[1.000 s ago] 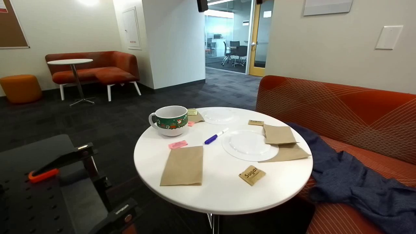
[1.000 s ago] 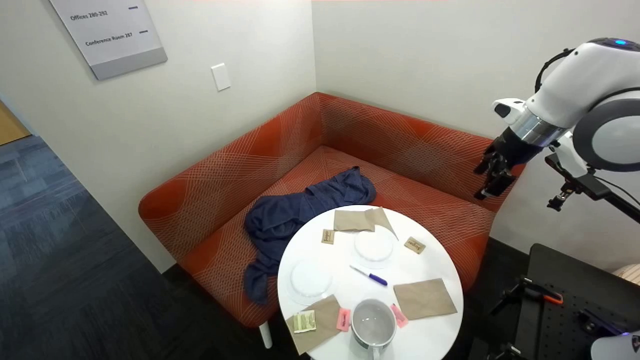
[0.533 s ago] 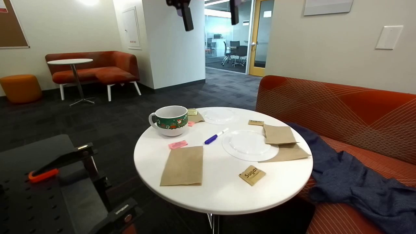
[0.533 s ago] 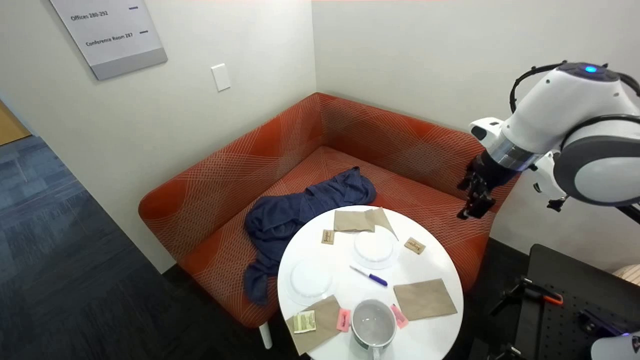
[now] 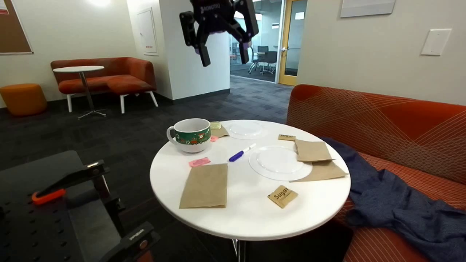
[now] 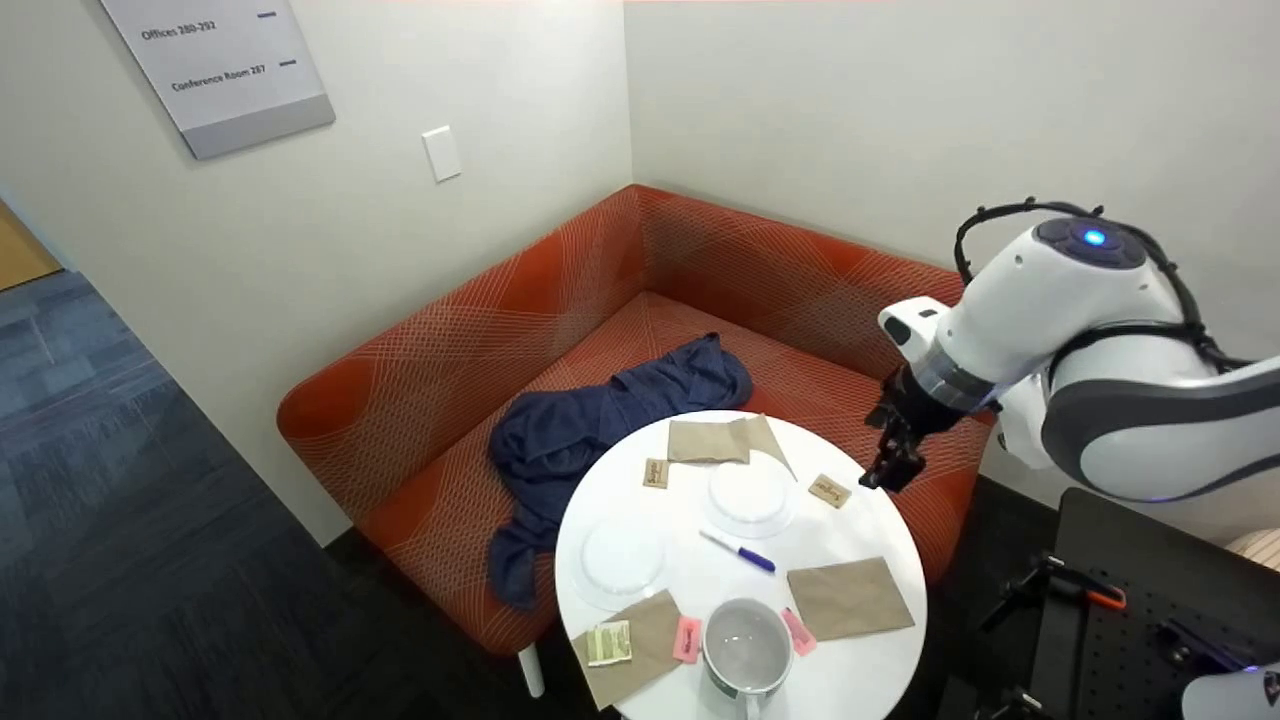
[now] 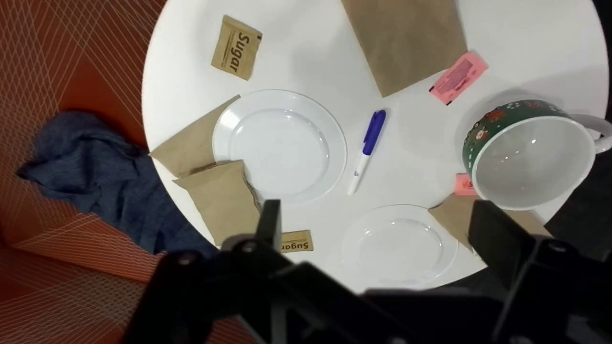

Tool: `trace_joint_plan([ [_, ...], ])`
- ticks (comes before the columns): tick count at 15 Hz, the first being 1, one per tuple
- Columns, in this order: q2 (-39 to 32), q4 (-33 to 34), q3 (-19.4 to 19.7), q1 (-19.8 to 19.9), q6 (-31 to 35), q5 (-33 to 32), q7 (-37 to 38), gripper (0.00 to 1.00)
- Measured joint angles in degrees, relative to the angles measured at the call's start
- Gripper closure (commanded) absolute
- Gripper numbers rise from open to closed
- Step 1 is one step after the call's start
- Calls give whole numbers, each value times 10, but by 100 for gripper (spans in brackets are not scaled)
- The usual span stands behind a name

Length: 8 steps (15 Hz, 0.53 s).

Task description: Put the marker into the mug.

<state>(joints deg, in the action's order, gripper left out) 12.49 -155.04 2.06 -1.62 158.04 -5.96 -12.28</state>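
The marker lies flat on the white table [image 5: 247,218], with a purple-blue cap and white body; it shows in both exterior views [image 5: 243,152] [image 6: 738,550] and in the wrist view [image 7: 366,152]. It lies between a white plate and the mug. The mug, white with a green patterned band, stands upright, in both exterior views [image 5: 192,137] [image 6: 747,645] and at the right of the wrist view [image 7: 533,162]. It looks empty. My gripper [image 5: 225,61] is open and empty, high above the table, with its fingers wide apart in the wrist view [image 7: 375,220].
Two white plates [image 7: 279,150] [image 7: 399,246] lie beside the marker. Brown napkins [image 7: 406,43], sugar packets [image 7: 236,48] and pink packets [image 7: 459,78] lie around. A red sofa [image 6: 800,300] with a blue cloth [image 6: 610,400] borders the table.
The arm has come down and toward the table, and more of my gripper has entered view from the top of an exterior view. The marker and mug have not moved.
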Motion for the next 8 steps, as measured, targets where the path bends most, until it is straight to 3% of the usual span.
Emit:
trace_joint_plan([
  [4,-77,29,-29,6,34,-50,90,0],
  [8,-156,95,-31,8,35,-139,194,0],
])
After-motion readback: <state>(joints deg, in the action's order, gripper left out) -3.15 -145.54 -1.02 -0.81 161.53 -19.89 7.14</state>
